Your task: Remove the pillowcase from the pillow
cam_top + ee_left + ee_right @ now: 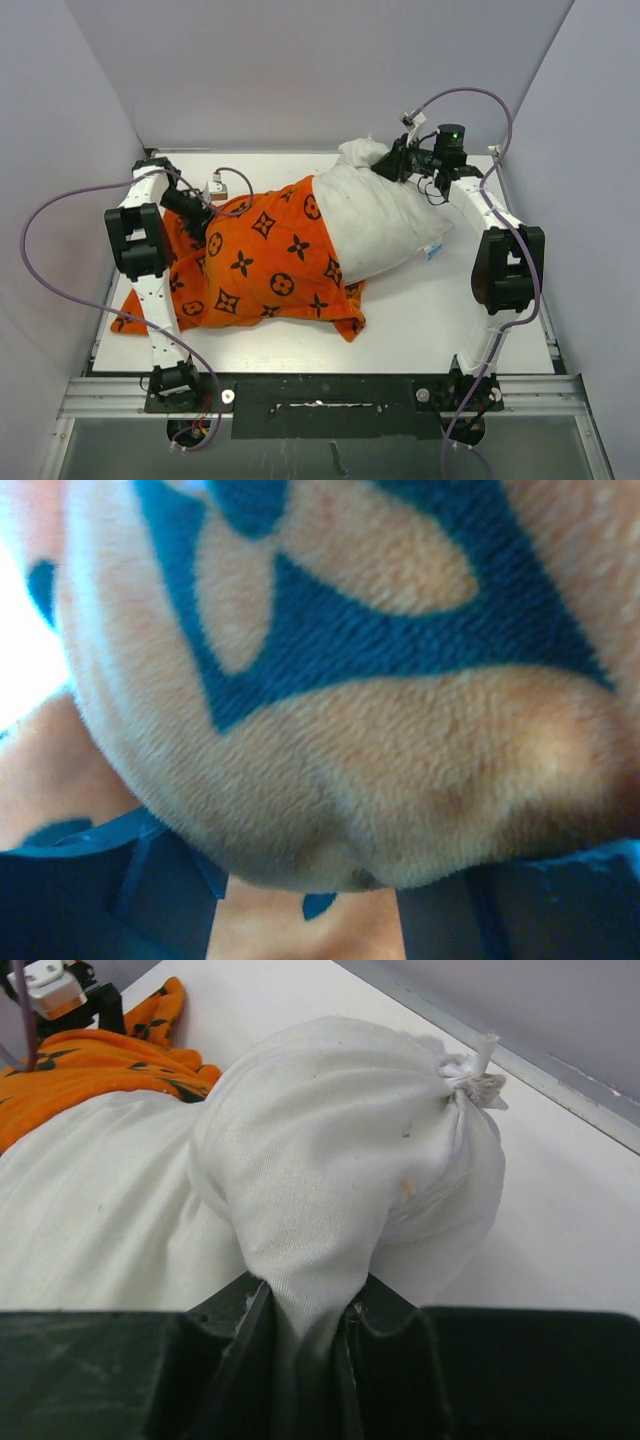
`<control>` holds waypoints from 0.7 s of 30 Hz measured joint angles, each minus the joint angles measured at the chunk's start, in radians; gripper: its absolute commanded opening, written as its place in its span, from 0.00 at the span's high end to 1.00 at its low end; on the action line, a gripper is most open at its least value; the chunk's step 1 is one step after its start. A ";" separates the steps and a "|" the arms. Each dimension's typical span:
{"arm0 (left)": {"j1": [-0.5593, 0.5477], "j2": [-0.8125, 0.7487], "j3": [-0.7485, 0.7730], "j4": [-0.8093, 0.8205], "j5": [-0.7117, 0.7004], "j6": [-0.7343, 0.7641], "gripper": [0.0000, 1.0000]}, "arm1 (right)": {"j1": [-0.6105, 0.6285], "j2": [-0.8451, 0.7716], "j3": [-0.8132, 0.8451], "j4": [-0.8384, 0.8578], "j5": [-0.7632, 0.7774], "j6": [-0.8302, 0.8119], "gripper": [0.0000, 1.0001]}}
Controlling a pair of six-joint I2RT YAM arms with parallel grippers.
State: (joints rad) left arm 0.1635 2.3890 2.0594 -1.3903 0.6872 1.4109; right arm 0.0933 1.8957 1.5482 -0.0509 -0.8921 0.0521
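Right gripper (305,1335) jaws pinch a corner of the plump off-white fabric pillow (375,215). Left gripper (310,900) jaws straddle a fold of the plush orange black-patterned pillowcase (380,750); whether they grip it is unclear. A shallow bite may slip under pull.

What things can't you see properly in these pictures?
Left hand: fuzzy pillowcase fills its wrist view, so its grip is unclear.
Pillow: one end is hidden inside the pillowcase, top view.
Tag: too small to read, top view.
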 measured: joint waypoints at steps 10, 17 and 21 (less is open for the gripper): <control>0.094 -0.197 -0.398 0.172 0.053 -0.083 1.00 | 0.007 0.007 -0.013 -0.042 0.227 0.061 1.00; 0.201 -0.369 -0.478 0.273 0.089 -0.180 1.00 | 0.005 -0.082 -0.139 0.026 0.356 0.118 1.00; 0.265 -0.431 -0.479 0.297 0.116 -0.203 1.00 | 0.004 -0.155 -0.202 0.074 0.401 0.176 1.00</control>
State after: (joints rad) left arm 0.4286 1.9583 1.5806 -1.0935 0.8036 1.2079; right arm 0.0975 1.7405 1.3460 0.0227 -0.4915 0.2283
